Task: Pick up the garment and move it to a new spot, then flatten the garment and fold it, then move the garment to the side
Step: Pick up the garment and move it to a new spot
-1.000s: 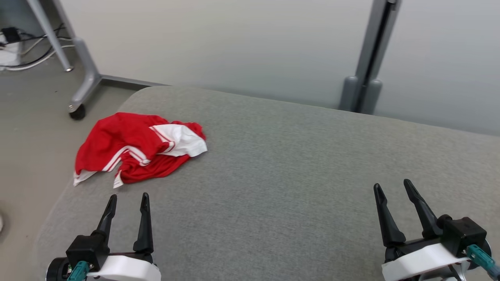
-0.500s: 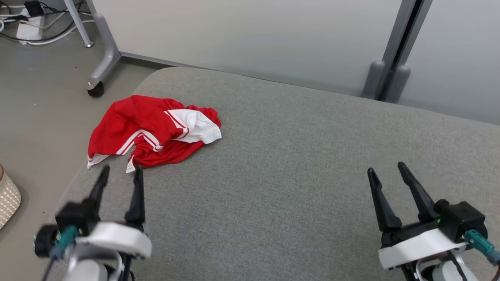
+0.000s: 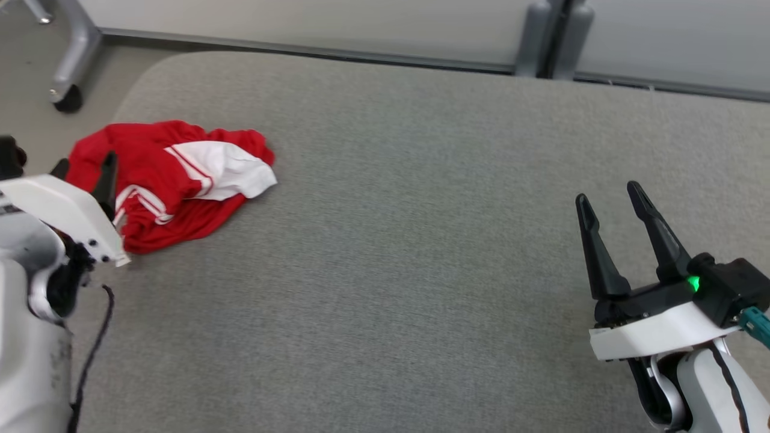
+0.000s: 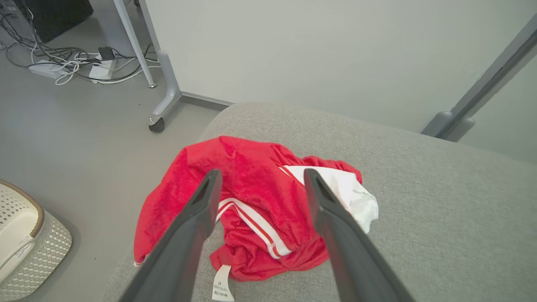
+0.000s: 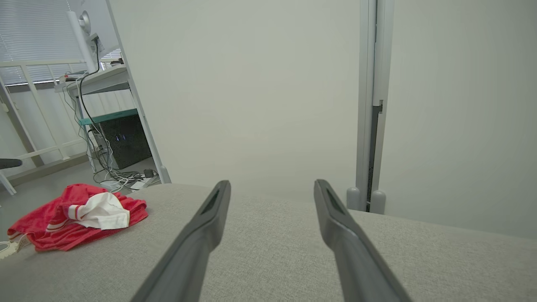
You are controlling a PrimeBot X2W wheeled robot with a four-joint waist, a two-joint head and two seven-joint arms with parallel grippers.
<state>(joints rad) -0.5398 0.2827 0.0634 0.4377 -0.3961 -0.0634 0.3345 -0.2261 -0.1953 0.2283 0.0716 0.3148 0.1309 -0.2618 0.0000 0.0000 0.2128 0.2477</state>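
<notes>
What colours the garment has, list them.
The garment is red with white stripes and a white panel, clearest in the left wrist view.

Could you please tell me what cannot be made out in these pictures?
- Head view: the left arm's white housing covers the lower-left part of the garment and most of the left end effector.
- Left wrist view: the print on the tag is too small to read; the left edge cuts off the basket.
- Every view: the garment is crumpled, so its type is hidden.
</notes>
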